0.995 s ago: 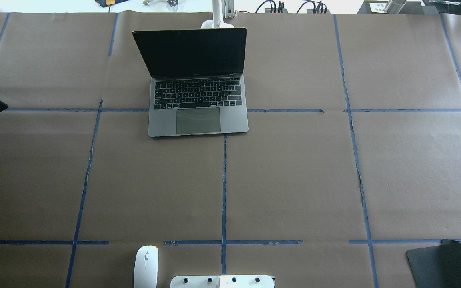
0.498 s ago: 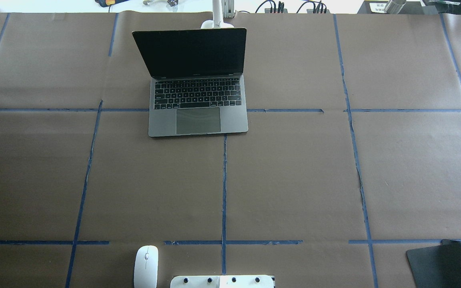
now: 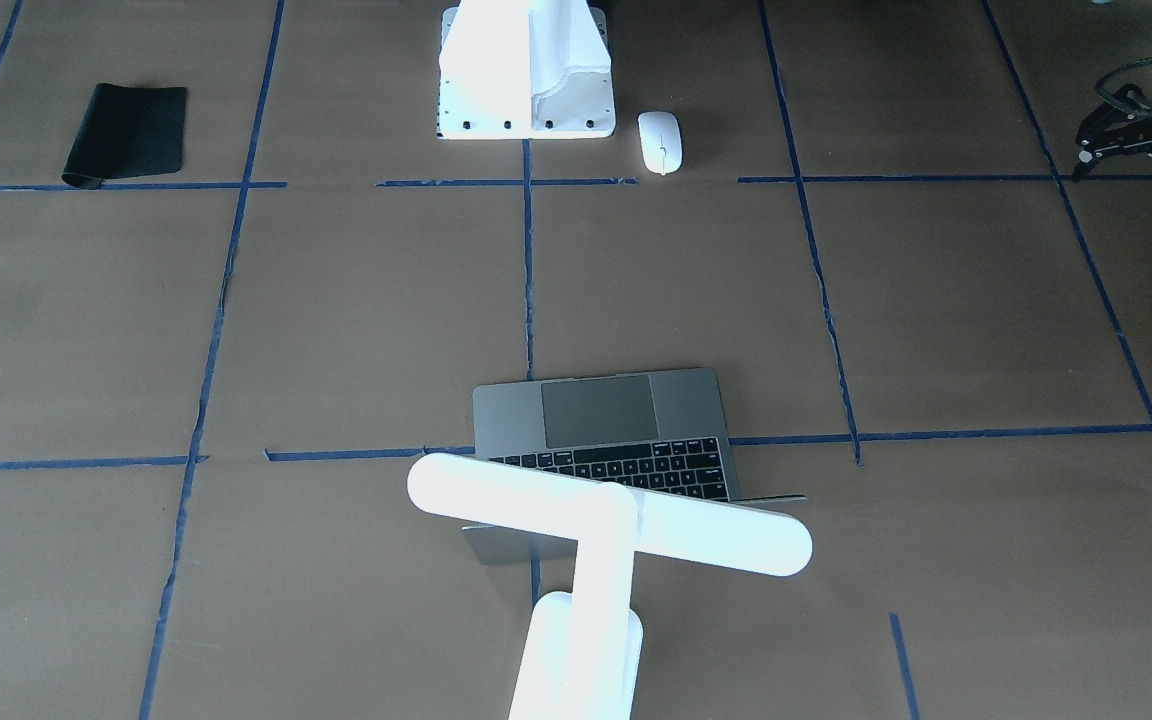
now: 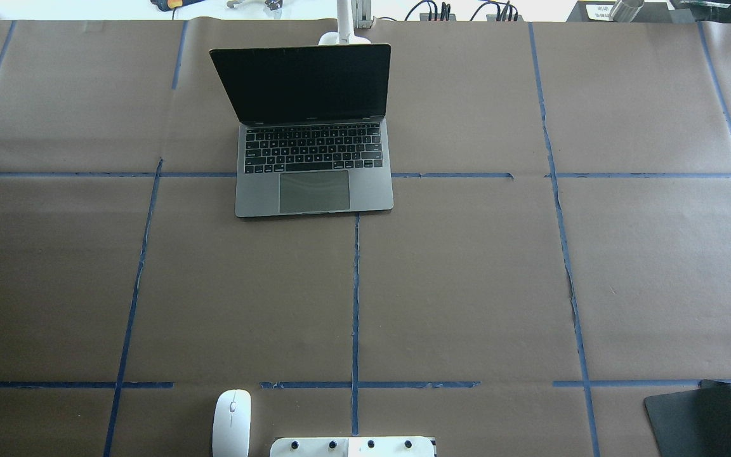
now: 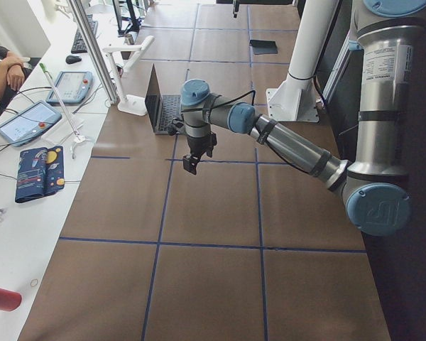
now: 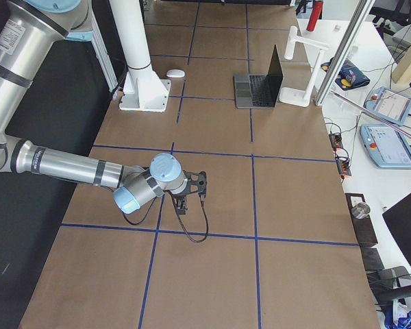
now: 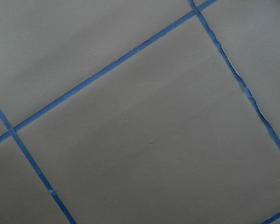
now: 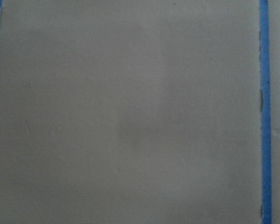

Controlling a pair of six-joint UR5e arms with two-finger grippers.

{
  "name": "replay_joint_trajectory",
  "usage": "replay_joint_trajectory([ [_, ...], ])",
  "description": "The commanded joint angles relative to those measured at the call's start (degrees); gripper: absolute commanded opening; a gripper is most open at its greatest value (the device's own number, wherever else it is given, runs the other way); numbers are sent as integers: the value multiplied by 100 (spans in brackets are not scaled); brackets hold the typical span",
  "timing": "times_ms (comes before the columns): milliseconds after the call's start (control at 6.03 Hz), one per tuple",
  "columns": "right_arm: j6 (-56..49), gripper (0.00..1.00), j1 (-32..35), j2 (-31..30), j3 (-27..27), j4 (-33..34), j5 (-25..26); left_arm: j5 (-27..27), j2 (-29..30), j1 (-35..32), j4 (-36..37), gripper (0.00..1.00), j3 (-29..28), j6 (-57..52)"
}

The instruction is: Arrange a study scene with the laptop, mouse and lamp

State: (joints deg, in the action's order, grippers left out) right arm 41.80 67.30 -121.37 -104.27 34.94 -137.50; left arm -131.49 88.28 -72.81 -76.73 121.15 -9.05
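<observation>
Nearest the robot's base, the overhead view cuts three things off at its lower edge: the mouse [image 4: 231,422], the white mount [image 4: 353,446] and the black mat [image 4: 695,419]. The front-facing view shows the mouse whole, lying flat just beside the mount on the robot's left, not touching it. The mat lies well off to the robot's right.

Both wrist cameras give us only the brown paper and blue tape of the table [image 4: 467,285], with no fingers in sight. The left gripper [image 5: 190,165] hangs over bare paper at the table's left end. The front-facing view clips it at the edge, but its fingers are spread wide. The right gripper [image 6: 190,192] appears clearly only in the right side view, low over the table's right end, and its fingers are spread wide too.

Farther out, the laptop [image 4: 315,190] stands open with a dark screen, a little left of centre. Behind its lid, the lamp [image 3: 606,515] is mostly hidden from overhead. From the front, its bar head covers the lid and part of the keyboard.

We count one laptop, one mouse, one lamp, one mat, one mount and two grippers.
</observation>
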Motion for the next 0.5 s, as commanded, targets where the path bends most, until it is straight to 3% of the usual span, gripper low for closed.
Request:
replay_joint_trajectory([
  [0, 1542, 100, -1134, -395, 3, -1413, 248, -9, -4, -6, 0, 100, 66, 9],
  [332, 2426, 98, -2540, -493, 12, -1701, 1264, -26, -4, -6, 0, 100, 84, 9],
])
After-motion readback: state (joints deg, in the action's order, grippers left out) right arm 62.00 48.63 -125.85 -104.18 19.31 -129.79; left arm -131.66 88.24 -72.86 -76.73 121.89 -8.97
